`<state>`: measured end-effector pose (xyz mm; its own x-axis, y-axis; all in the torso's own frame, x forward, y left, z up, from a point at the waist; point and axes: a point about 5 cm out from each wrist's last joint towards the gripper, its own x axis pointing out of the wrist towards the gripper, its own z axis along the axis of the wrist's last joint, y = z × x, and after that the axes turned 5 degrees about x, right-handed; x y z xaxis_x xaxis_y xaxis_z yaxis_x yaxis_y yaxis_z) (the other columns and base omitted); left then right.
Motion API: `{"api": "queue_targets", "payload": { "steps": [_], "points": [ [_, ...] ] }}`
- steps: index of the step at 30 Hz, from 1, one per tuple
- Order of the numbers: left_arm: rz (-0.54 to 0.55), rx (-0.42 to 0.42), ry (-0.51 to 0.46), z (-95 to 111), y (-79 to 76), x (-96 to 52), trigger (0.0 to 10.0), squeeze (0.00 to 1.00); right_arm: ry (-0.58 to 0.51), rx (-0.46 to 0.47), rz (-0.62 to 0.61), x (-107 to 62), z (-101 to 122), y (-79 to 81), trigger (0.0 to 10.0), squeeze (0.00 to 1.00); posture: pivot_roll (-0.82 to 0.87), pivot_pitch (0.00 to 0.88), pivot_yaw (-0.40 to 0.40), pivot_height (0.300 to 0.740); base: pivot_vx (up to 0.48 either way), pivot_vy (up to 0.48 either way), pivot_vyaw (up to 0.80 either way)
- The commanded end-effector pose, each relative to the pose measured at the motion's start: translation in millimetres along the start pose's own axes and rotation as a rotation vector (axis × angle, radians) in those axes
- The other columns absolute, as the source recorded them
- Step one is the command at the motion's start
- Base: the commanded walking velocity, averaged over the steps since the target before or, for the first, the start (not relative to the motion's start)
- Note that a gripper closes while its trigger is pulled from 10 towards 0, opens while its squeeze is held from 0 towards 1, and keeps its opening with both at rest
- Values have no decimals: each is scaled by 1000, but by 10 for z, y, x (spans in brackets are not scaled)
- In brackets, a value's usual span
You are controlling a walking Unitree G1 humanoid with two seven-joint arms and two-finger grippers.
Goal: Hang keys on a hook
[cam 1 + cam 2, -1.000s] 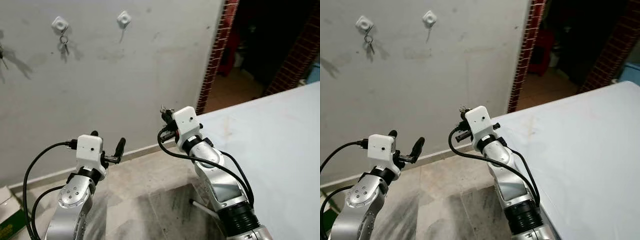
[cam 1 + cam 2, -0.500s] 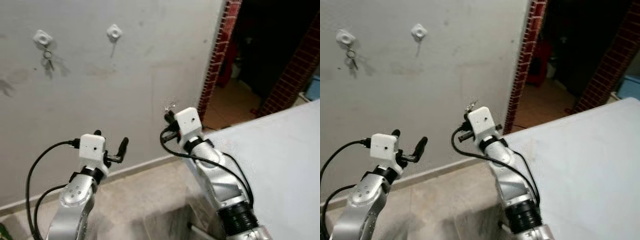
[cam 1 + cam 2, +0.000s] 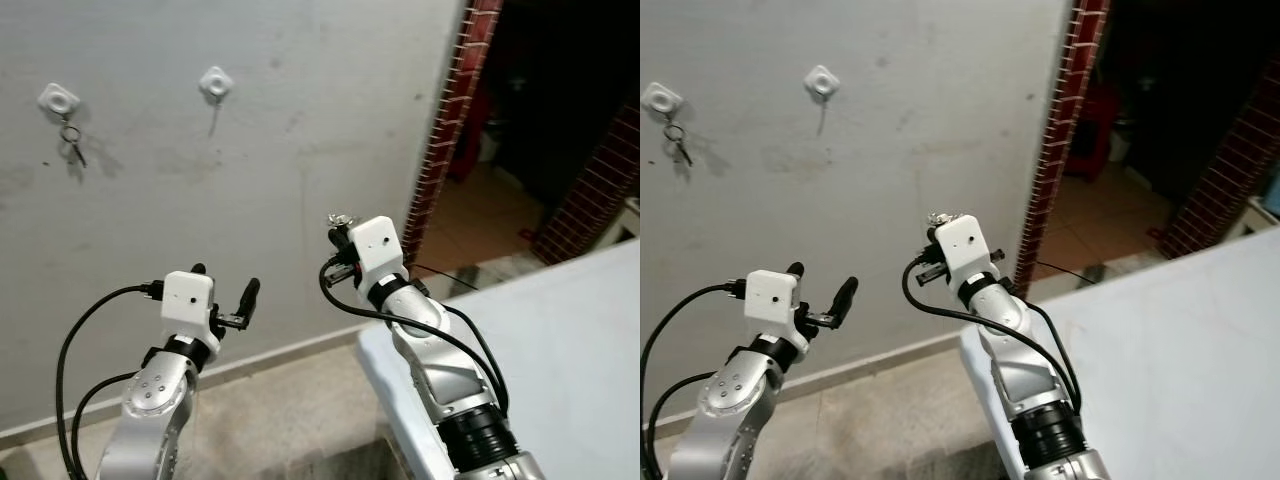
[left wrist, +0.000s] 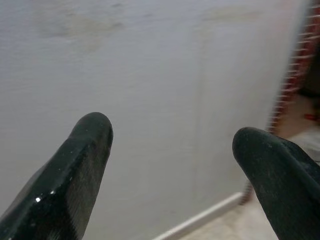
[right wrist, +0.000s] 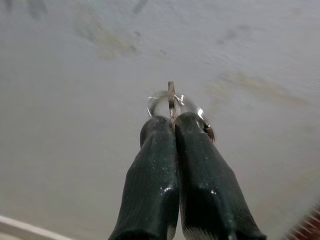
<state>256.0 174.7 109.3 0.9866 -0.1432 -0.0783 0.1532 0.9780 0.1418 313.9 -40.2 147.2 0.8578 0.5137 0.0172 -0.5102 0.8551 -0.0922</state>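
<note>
A: Quick count. Hooks?

B: 2 white hooks on the grey wall (image 3: 300,150), side by side, high up on the robot's left. The left hook (image 3: 58,99) already has 1 set hanging from it, ring plus keys (image 3: 72,144). The right hook (image 3: 214,83) is bare, w/ just a thin shadow streak under it.

A: And the keys we care about?

B: 1 bunch, the held keys (image 5: 172,102), pinched in the right gripper (image 5: 172,122). In the right wrist view its 2 black fingers are pressed tight together, w/ a flat key blade and a silver ring poking out past the tips. From the head cam the metal shows as a small glint above the white wrist box, the arm raised toward the wall, well below and to the right of both hooks. Not touching the wall as far as I can tell.

A: Left side?

B: Left gripper (image 4: 172,145) is spread wide, 2 fingers far apart, nothing between them, just wall beyond. Arm is up at about chest level, pointing at the wall.

A: Anything else?

B: 1 white table (image 3: 570,340) at the robot's right, beside the right arm. 1 brick-edged doorway (image 3: 450,130) right of the wall, dark inside. Pale skirting strip (image 3: 280,352) along the wall's foot, tiled floor (image 3: 290,420) below.
</note>
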Motion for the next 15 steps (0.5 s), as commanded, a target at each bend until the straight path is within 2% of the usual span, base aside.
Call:
{"api": "queue_targets", "payload": {
  "steps": [1, 15],
  "points": [
    [-20, -6, -8, 23, -52, 20, 10000, 0, -9, -14, -14, -10, 25, -75, 10000, 0, 108, 0, -15, 740, 368, 0, 0],
    [-17, -12, -4, 18, -54, 24, 10000, 0, -6, -16, -11, -11, 16, -70, 10000, 0, 108, 0, -15, 740, 335, 312, 0]
  ]
}}
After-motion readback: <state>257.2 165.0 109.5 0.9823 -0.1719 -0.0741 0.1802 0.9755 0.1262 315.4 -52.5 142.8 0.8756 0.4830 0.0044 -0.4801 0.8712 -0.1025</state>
